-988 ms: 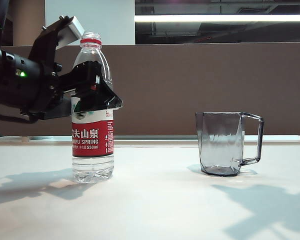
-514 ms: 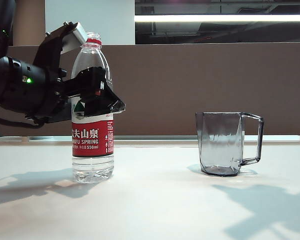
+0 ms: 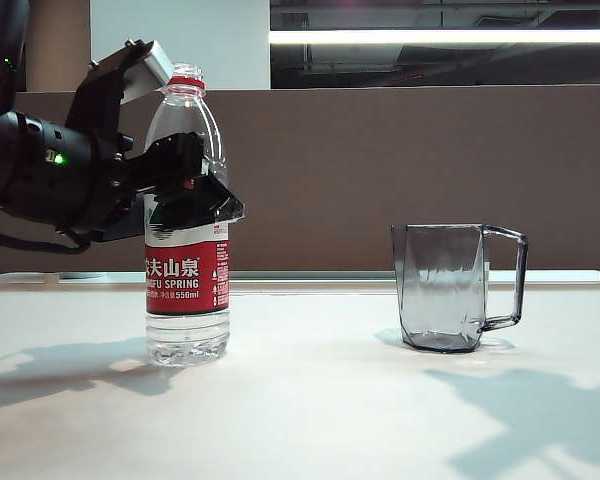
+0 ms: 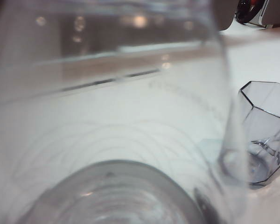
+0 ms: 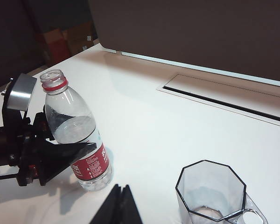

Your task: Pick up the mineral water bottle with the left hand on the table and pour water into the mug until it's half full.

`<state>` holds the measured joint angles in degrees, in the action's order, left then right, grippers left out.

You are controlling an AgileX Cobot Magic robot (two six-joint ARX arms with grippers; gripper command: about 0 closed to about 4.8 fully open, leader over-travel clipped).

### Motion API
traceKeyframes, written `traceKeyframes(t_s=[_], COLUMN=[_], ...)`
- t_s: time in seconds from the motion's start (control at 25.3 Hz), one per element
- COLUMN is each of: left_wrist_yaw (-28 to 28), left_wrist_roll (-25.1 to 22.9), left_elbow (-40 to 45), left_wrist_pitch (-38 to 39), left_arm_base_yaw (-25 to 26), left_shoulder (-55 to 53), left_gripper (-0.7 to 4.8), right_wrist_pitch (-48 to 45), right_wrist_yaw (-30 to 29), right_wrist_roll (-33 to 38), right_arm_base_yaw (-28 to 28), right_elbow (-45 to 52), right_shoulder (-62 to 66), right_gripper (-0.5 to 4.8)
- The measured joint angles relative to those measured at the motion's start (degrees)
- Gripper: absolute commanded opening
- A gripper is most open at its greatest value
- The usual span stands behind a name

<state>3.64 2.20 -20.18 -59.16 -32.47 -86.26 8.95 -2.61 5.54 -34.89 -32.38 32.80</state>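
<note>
My left claw [image 3: 170, 140] had moved further around the mineral water bottle [image 3: 186, 215], fingers narrowing but not yet gripping; bottle standing on the worktop [image 3: 310, 400], mug [image 3: 445, 285] well apart. My right claw [image 5: 117, 205] stayed shut.

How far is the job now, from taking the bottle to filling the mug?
Done: the left gripper has its fingers around the clear plastic mineral water bottle, uncapped, above its red label. In hand: closing; the bottle stands on the white table. Left: lifting and pouring; the smoky-grey faceted mug looks empty. The right gripper, shut, waits by it.
</note>
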Motion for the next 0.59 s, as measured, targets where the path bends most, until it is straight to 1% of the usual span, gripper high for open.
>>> traceKeyframes(t_s=[0.04,0.12,0.2,0.28,0.59], left_wrist_yaw=[0.0,0.0,0.0,0.0,0.0], left_wrist_roll=[0.0,0.0,0.0,0.0,0.0], left_elbow=[0.0,0.0,0.0,0.0,0.0], left_wrist_pitch=[0.0,0.0,0.0,0.0,0.0], left_arm_base_yaw=[0.0,0.0,0.0,0.0,0.0], left_shoulder=[0.0,0.0,0.0,0.0,0.0], left_gripper=[2.95,2.27,1.94,1.82,1.82], right_wrist_pitch=[0.0,0.0,0.0,0.0,0.0], right_wrist_yaw=[0.0,0.0,0.0,0.0,0.0], right_wrist_roll=[0.0,0.0,0.0,0.0,0.0], right_arm_base_yaw=[0.0,0.0,0.0,0.0,0.0], right_elbow=[0.0,0.0,0.0,0.0,0.0], right_shoulder=[0.0,0.0,0.0,0.0,0.0], right_gripper=[-0.08,-0.08,-0.08,-0.08,-0.08])
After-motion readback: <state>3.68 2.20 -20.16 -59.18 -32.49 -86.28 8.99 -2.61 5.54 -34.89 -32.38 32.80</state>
